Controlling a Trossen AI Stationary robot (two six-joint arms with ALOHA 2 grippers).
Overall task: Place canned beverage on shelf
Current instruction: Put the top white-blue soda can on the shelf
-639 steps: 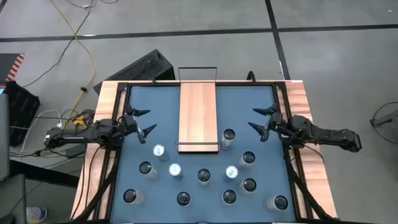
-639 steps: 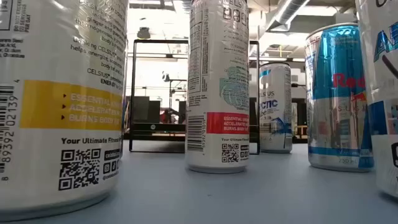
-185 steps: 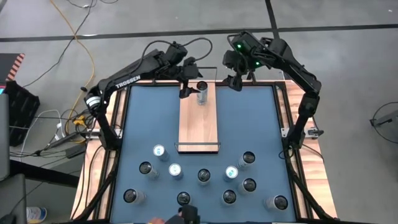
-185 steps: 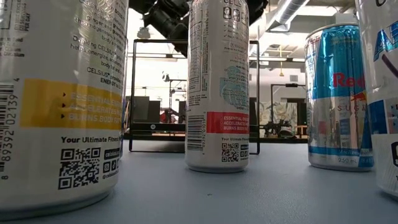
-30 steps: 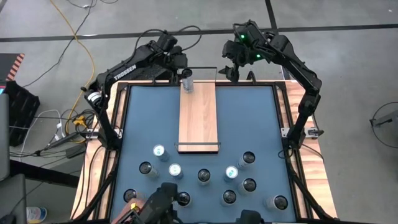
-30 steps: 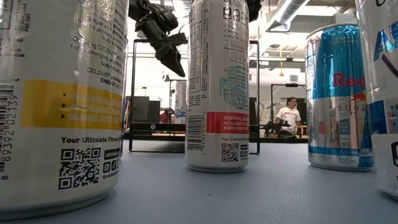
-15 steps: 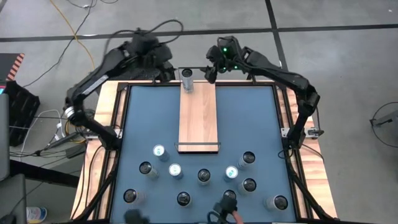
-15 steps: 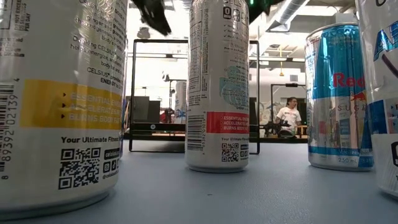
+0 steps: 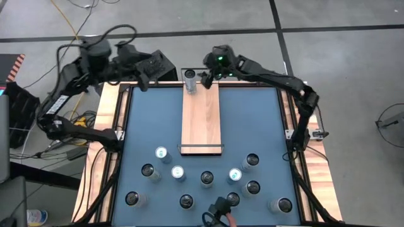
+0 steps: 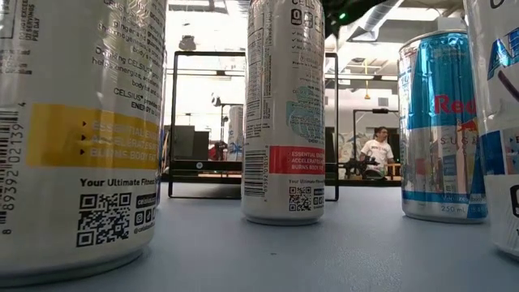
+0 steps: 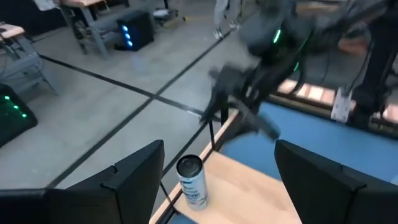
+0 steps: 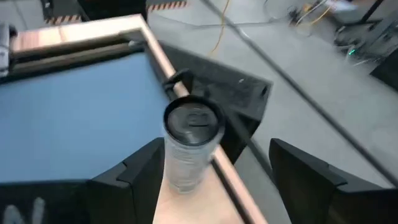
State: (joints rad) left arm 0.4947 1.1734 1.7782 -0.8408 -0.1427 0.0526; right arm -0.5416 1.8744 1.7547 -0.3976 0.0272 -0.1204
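A silver can point(image 9: 190, 81) stands upright on its base at the far left corner of the light-wood shelf point(image 9: 201, 120). It also shows in the left wrist view point(image 11: 191, 180) and the right wrist view point(image 12: 189, 142). My right gripper point(image 9: 207, 76) point(image 12: 217, 149) is open just to the right of the can, aimed at it, with its fingers apart from the can. My left gripper point(image 9: 145, 72) point(image 11: 219, 152) is open and empty, off to the can's left over the table's far left corner.
Several cans stand on the blue table point(image 9: 252, 120) near its front edge, such as one can point(image 9: 161, 153) and another point(image 9: 251, 161); four of them loom large in the low view point(image 10: 284, 113). A dark object point(image 9: 218, 211) lies at the near edge. A person point(image 10: 377, 150) stands in the room beyond.
My left gripper has drawn back from beside the can toward the table's left, past the far left corner. My right gripper has gone toward the table's left and come close to the can. The can has stayed upright at the shelf's far left corner.
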